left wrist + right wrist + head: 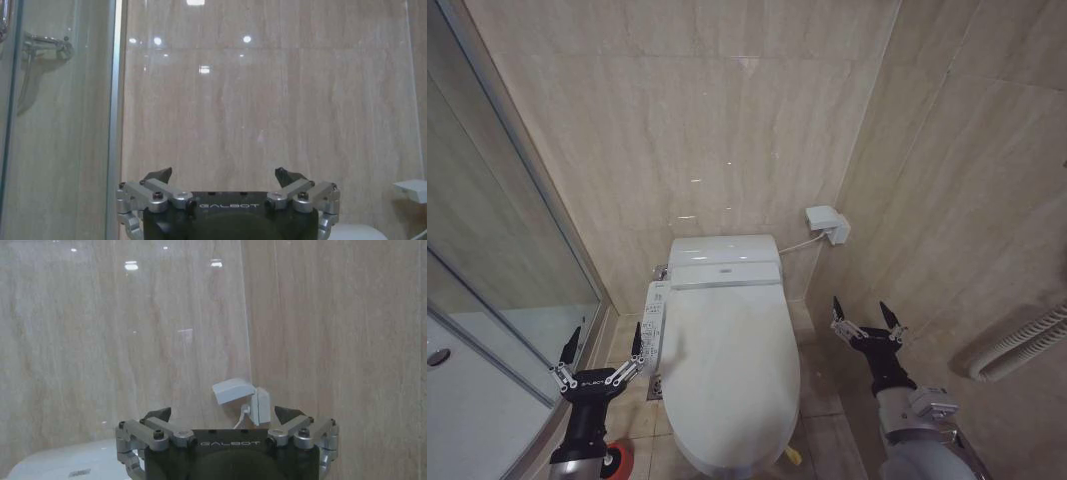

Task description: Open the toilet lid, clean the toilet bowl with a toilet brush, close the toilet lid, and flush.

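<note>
- Between the two arms, the toilet lid [732,370] lies shut over the toilet bowl [689,452].
- Left gripper [604,349] hovers beside the button panel [654,330], fingers spread, empty.
- Right gripper [864,315] hangs by the wall, fingers apart, holding nothing.

Black "GALBOT"-marked tool [227,176], silver knuckles

Toilet lid [732,370] down, shut over the bowl.
Glossy white oval; red brush holder [616,462] on floor just left.
</note>
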Controlling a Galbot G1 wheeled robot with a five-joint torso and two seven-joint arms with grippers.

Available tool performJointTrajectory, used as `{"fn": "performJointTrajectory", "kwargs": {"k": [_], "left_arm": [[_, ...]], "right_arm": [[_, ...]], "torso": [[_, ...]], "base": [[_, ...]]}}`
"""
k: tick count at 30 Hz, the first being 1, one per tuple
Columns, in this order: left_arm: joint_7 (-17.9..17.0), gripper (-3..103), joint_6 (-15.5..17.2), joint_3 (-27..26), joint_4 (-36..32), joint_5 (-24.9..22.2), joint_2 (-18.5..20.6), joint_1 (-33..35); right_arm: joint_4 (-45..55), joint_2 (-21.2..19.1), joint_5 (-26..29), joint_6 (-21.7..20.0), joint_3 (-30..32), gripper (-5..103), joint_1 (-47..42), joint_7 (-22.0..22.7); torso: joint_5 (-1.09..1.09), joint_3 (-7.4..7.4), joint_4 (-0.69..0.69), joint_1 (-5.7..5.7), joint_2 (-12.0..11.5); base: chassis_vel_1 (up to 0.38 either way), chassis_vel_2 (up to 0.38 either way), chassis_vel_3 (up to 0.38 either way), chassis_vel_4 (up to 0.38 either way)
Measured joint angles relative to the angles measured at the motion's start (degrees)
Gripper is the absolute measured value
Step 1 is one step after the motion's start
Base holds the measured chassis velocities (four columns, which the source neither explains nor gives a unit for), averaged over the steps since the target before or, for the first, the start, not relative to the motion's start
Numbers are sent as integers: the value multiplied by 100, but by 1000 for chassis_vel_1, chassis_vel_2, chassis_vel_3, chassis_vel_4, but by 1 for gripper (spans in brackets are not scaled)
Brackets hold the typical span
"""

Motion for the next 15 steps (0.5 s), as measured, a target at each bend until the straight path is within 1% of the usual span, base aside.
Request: {"fn": "performJointTrajectory", "kwargs": {"k": [15], "left_arm": [[0,100,0,0,0,0,0,0]], "right_arm": [[0,0,0,0,0,100,0,0]], "torso": [[0,0,0,0,0]], "base": [[0,0,0,0]]}}
